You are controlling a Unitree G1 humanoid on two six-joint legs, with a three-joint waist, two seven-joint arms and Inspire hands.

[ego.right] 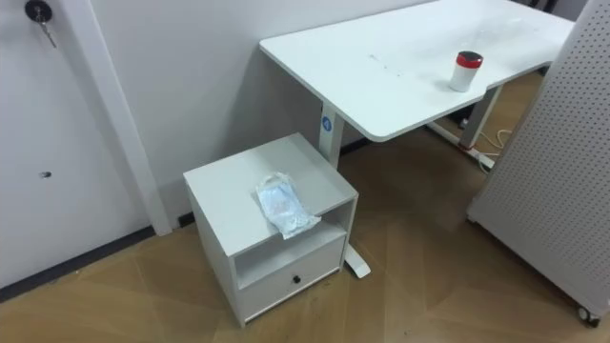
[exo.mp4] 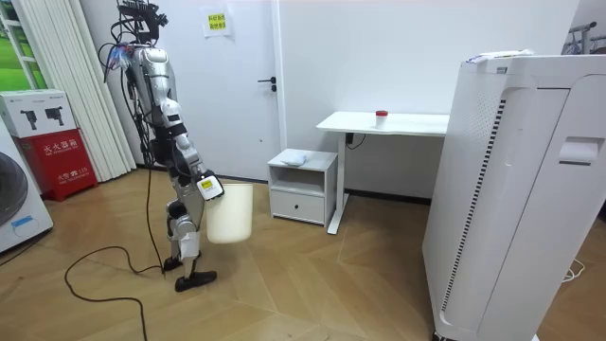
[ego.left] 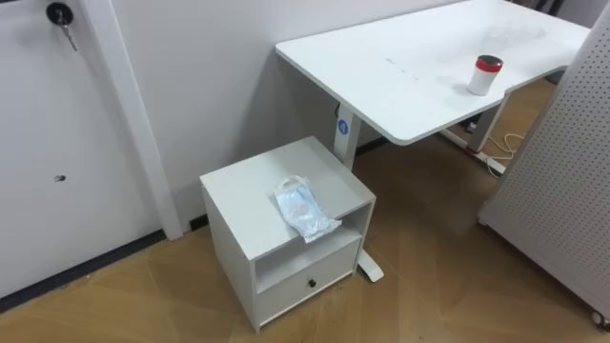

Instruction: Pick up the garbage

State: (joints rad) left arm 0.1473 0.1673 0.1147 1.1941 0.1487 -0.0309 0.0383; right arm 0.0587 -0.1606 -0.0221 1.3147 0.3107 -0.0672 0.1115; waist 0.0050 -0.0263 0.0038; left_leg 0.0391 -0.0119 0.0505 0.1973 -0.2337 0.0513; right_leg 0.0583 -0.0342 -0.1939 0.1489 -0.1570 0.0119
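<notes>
Items I logged from the head camera. One crumpled clear plastic wrapper point(ego.left: 305, 208), the garbage, lay on top of a small white cabinet point(ego.left: 238, 191), near the front edge and slightly overhanging the open shelf below. The cabinet had one drawer with a dark knob point(ego.left: 311, 282) and stood on the wooden floor just beside the leg of a white desk point(ego.left: 410, 67). One white cup with a red lid point(ego.left: 485, 75) stood upright on the desk, well apart from the wrapper. One white perforated panel point(ego.left: 562, 181) stood at the right. One white door point(ego.left: 48, 143) at the left had a key in its lock point(ego.left: 60, 15). From the room view I noted the robot standing on the floor towards that view's left of the cabinet, some way short of it and facing it. Its right hand point(exo.mp4: 208, 187) was low at its side against a cream waste bin point(exo.mp4: 232, 216). Whether that hand gripped the bin I could not tell. One tall white appliance point(exo.mp4: 511, 189) stood at the room view's right.
</notes>
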